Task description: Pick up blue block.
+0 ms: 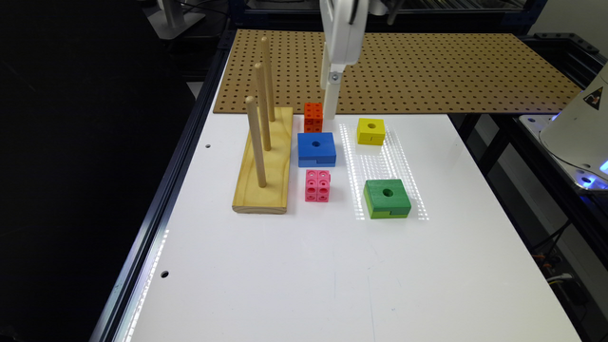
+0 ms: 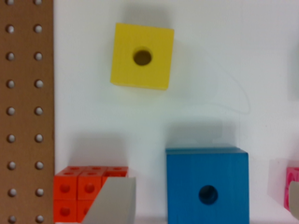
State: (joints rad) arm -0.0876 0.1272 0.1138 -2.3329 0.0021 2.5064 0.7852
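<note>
The flat square blue block (image 2: 207, 186) with a round hole is seen between the spread, empty fingers (image 2: 112, 203), yet the orange studded cube cluster (image 2: 79, 191) beside one finger could be struck during descent.

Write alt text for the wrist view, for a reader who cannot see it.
A blue block with a round hole lies on a white table between two grey fingertips, untouched. A yellow block with a hole lies apart from it; an orange cube cluster sits beside brown pegboard.
</note>
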